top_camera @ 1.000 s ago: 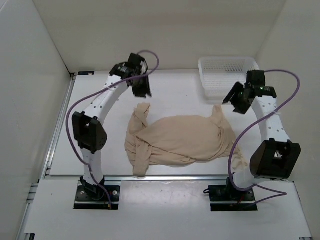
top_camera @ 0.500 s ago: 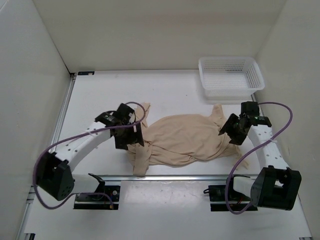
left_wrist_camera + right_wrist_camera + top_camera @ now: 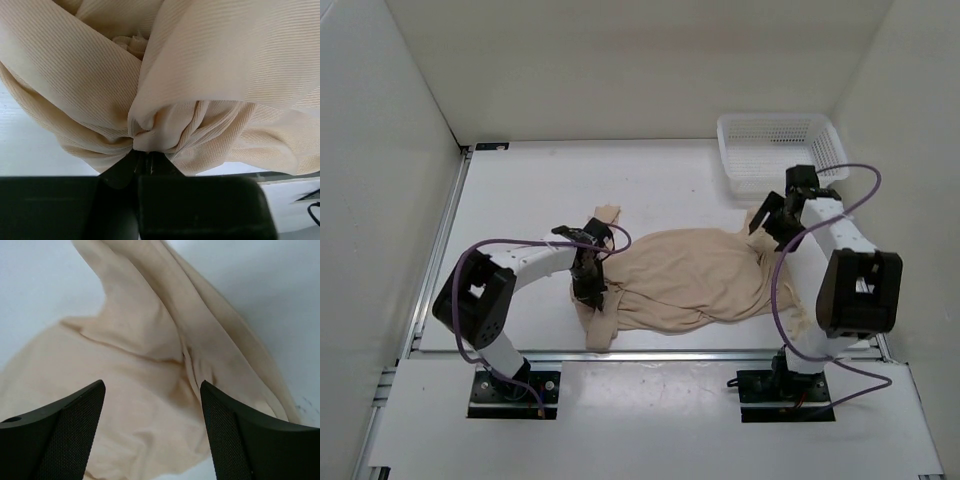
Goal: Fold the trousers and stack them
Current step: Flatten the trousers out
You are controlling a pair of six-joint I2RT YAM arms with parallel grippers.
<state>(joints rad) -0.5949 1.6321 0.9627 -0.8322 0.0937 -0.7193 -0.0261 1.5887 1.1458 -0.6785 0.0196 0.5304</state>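
The beige trousers [image 3: 690,275] lie crumpled across the middle of the white table [image 3: 520,200], one leg hanging toward the front edge. My left gripper [image 3: 590,285] sits on their left part, shut on a bunched fold of the trousers [image 3: 150,125], which fills the left wrist view above the closed gripper [image 3: 142,155]. My right gripper [image 3: 765,222] hovers over the trousers' right end near the basket. In the right wrist view its fingers [image 3: 75,410] stand wide apart, the gripper [image 3: 152,410] open above the trousers [image 3: 150,365], nothing between them.
A white mesh basket [image 3: 780,150] stands at the back right, close behind the right gripper. White walls enclose the table on three sides. A metal rail [image 3: 660,353] runs along the front edge by the arm bases.
The left gripper moved right onto the trousers' left part and shut on a fold. The right arm came down, its gripper now over the trousers' right end.
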